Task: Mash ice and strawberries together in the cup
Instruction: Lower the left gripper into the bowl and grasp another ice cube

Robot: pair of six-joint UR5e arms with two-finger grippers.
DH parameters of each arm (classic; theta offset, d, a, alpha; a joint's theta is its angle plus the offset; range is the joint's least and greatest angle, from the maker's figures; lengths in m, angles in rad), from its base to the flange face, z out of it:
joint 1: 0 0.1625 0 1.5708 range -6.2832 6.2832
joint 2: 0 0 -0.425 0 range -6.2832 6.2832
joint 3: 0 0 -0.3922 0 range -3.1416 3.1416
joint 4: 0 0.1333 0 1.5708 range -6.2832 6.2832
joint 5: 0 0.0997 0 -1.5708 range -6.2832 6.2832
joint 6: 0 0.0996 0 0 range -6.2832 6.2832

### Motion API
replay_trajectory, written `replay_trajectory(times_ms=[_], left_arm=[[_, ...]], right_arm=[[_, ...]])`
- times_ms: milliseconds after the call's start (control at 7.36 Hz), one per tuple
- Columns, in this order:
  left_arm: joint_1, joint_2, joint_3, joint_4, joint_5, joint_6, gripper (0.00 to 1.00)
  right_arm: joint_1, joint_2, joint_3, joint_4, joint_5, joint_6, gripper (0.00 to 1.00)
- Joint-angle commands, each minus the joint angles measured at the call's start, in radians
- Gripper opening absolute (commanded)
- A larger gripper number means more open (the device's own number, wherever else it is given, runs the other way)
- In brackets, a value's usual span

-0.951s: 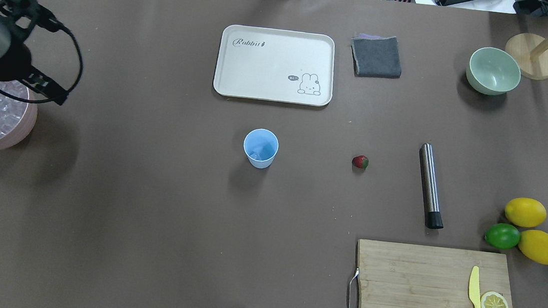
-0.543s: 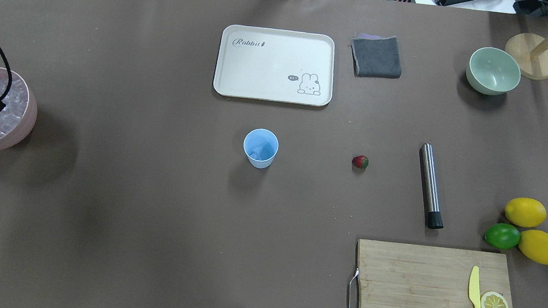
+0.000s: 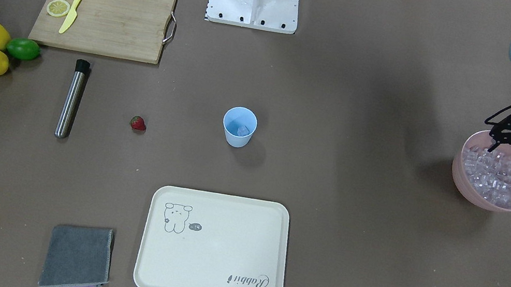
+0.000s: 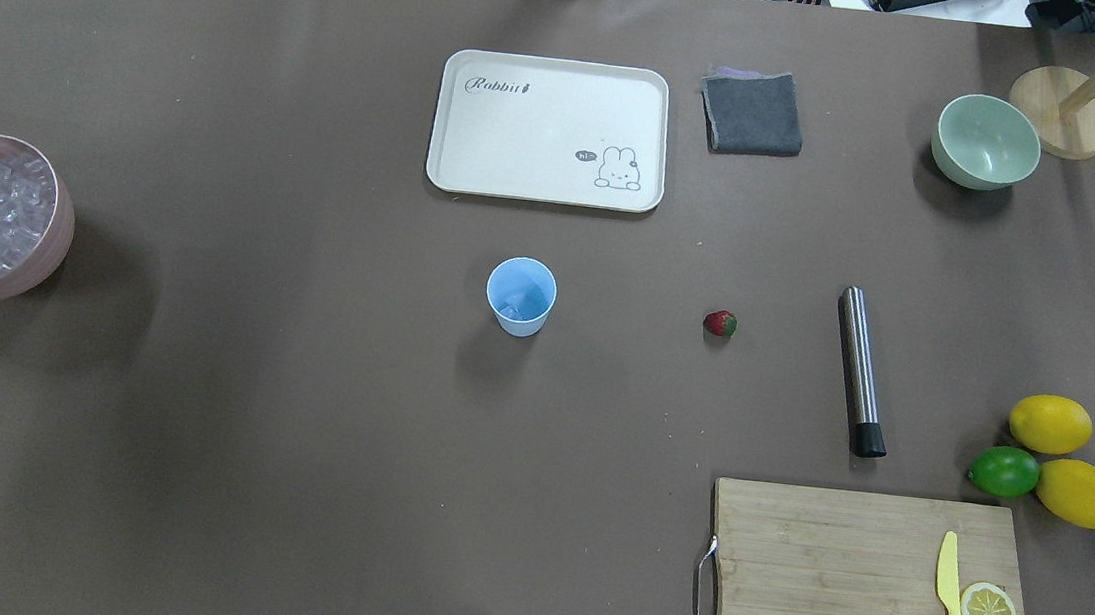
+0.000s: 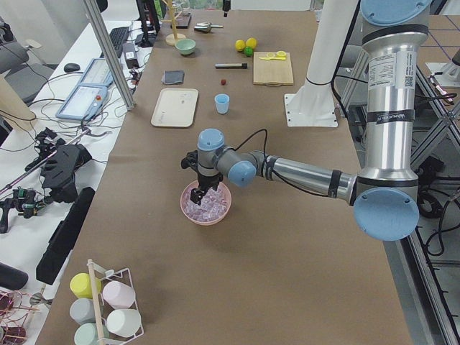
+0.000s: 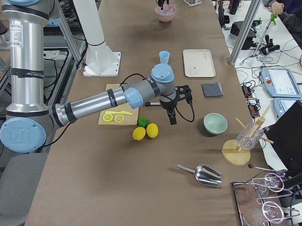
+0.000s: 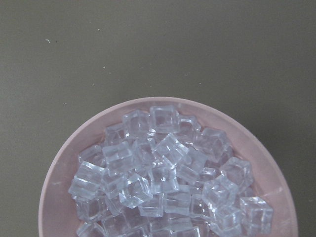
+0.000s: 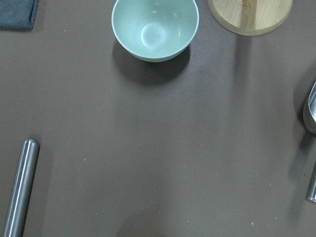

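The task is at an early stage, judging by how things lie. The cup (image 4: 521,295) stands upright near the middle of the desk (image 4: 293,444), and something clear and glassy shows at its bottom, probably 1 or 2 cubes, though the exact count cannot be read. The strawberry (image 4: 720,323) lies on the bare desk, apart from the cup, between it and the steel muddler (image 4: 861,370), so it is not yet in the cup. The muddler lies flat and untouched, well clear of either arm.

The left claw (image 3: 508,162) hangs over the pink bowl (image 3: 482,200) at the desk's far left end, its 2 fingers spread apart just above or among the ice (image 3: 494,177), gripping nothing that can be made out. The left wrist view looks straight down on the heaped cubes, which fill the bowl close to its rim. This reads as a reach for another cube.

The right claw (image 6: 170,117) hovers above the desk near the lemons (image 6: 146,131) and the pale green bowl (image 6: 215,123). The side view shows it plainly open.

Left to do, by this reading: carry more ice to the cup, drop in the strawberry, then take up the muddler and mash.
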Motion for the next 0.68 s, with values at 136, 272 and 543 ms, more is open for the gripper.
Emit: replay_trajectory(times_ms=[136,272,543], left_arm=[[-0.025,-0.007,0.033,-0.010,0.003,0.200,0.82],[-0.027,-0.005,0.049,-0.018,0.000,0.282,0.81],[-0.035,-0.010,0.052,-0.021,0.002,0.393,0.79]], right_arm=[[0.000,-0.002,0.000,0.004,-0.001,0.001,1.00],[0.000,0.000,0.000,0.004,-0.001,0.001,1.00],[0.000,0.000,-0.002,0.004,-0.001,0.001,1.00]])
